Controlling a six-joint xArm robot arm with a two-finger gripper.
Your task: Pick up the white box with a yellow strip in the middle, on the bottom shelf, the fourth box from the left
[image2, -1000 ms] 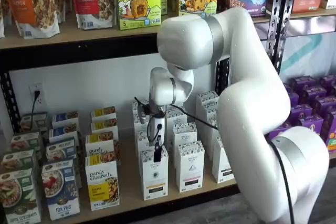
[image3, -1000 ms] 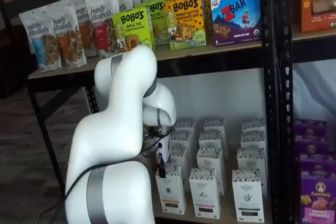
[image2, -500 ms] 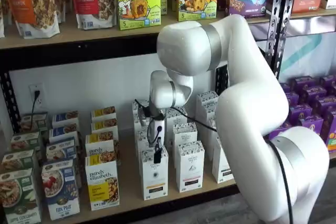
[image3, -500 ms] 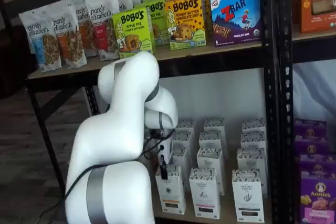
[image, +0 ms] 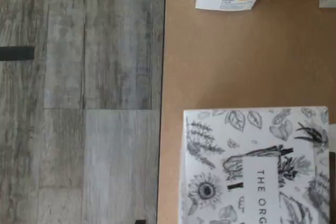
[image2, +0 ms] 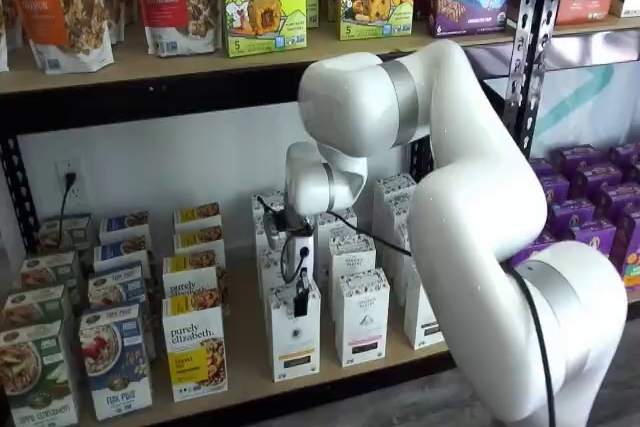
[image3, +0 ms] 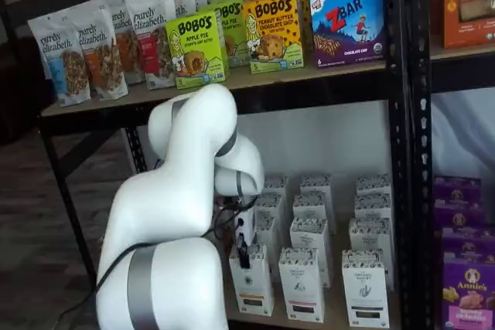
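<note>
While the arm has sunk slightly, the pincer (image2: 299, 299) over the white box (image2: 294, 344) shows only one finger, its opening unclear

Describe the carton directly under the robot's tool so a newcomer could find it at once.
Start at the light tan wooden bottom shelf. Front row, beneath the black-fingered tool, stands a tall narrow white carton with a leaf-patterned top. Its label strip is yellow-orange; its right-hand neighbour's is pink.

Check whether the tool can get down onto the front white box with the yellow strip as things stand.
Probably yes. In both shelf views the tool hangs right over the white box at the front of its row on the bottom shelf, with nothing between. Only one finger shows, so its opening is unclear.
</note>
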